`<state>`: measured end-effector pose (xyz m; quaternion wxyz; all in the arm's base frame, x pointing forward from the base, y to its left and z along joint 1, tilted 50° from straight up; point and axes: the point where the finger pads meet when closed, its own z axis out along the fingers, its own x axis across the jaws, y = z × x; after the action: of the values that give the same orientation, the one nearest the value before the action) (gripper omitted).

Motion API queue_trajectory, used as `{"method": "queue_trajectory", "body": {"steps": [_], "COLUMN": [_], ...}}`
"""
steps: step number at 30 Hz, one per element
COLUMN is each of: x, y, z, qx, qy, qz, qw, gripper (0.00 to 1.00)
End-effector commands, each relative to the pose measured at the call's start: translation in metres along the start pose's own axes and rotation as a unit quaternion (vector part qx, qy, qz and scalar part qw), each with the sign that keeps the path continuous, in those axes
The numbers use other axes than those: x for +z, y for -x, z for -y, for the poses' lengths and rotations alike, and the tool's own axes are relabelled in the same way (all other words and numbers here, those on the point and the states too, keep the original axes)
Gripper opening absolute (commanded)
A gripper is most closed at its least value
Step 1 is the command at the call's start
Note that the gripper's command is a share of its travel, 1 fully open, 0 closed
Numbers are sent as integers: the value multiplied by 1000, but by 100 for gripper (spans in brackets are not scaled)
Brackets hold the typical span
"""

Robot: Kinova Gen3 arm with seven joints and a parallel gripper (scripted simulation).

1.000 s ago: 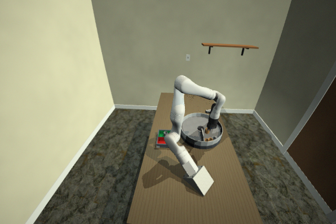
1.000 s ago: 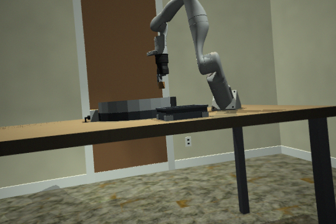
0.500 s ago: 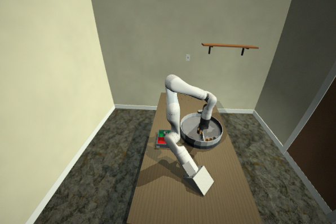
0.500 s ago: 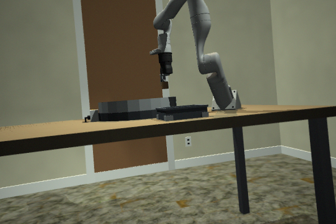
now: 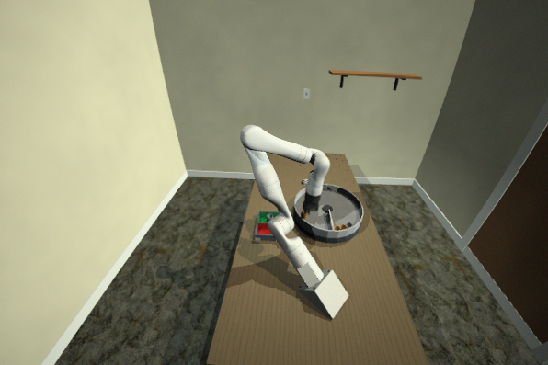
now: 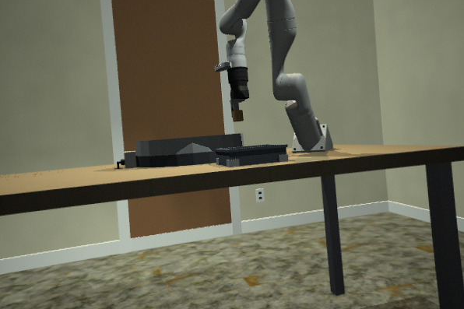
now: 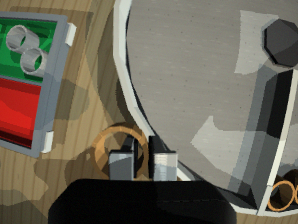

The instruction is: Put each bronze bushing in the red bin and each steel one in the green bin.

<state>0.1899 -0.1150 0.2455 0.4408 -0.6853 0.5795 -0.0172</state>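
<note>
My gripper is shut on a bronze bushing by its wall and holds it in the air above the left rim of the turntable. The held bushing also shows in the exterior view, well above the table. The two-part bin lies to the left of the turntable. Its green half holds two steel bushings. Its red half looks empty. More bronze bushings lie at the turntable's near rim, and one shows in the wrist view.
A grey sweeper bar with a dark hub lies across the turntable. The arm's base stands on the near part of the long wooden table. The arm's lower link partly covers the bin in the top view.
</note>
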Motion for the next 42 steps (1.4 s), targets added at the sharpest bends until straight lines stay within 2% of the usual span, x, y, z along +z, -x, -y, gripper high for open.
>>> {"method": "queue_trajectory", "body": {"steps": [1,6,9,10,12,16,18,19,23,25,27,29,32,35,40,42], "x": [-8,-5,-5,-4,-4,-1,0,0,-1,-1,0,0,2,2,5,5], "y": [-2,57,57,68,68,115,117,118,115,115,139,139,174,174,232,232], "z": [-9,-2,-2,0,0,5,6,6,5,5,8,8,12,12,19,19], "qx": [17,30,30,32,32,42,33,33,42,42,47,47,55,55,67,67], "qy": [7,6,6,6,6,6,5,6,6,6,6,6,6,6,5,5], "qz": [-28,-28,-28,-28,-28,-28,-12,-11,-28,-28,-28,-28,-28,-28,-28,-28], "qw": [999,999,999,999,999,999,999,999,999,999,998,998,998,998,997,997], "gripper": [0,0,0,0,0,0,0,0,0,0,0,0,0,0,0,0]}}
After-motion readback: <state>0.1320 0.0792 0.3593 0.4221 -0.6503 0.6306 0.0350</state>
